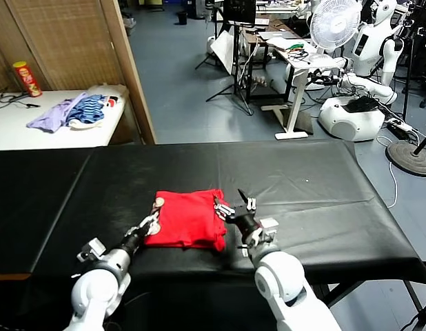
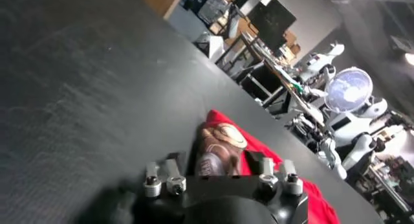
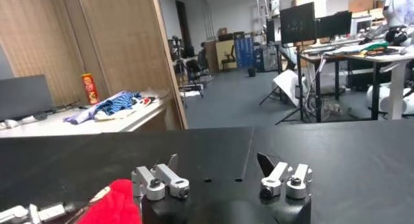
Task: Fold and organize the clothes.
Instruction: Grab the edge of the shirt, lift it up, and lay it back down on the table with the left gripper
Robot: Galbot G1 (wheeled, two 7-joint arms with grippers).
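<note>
The folded red T-shirt [image 1: 191, 218] is laid on the black tabletop [image 1: 302, 186]; its left edge is flanked by the left claw [image 1: 155, 219], fingers apart. The right claw [image 1: 235, 205] is held spread at its right edge.

Red T-shirt [image 1: 190, 218], lower centre: soft matt cloth, folds rumpled; brown-and-white print [image 2: 218, 147] slightly smoother. Table cover [image 1: 302, 186] across mid-frame: black, matt, faintly creased sheet (fabric or vinyl, cannot tell). My left gripper [image 1: 152, 222] and right gripper [image 1: 234, 204]: bare brushed metal fingers, black matt housings. Forearm shells glossy white plastic.
</note>
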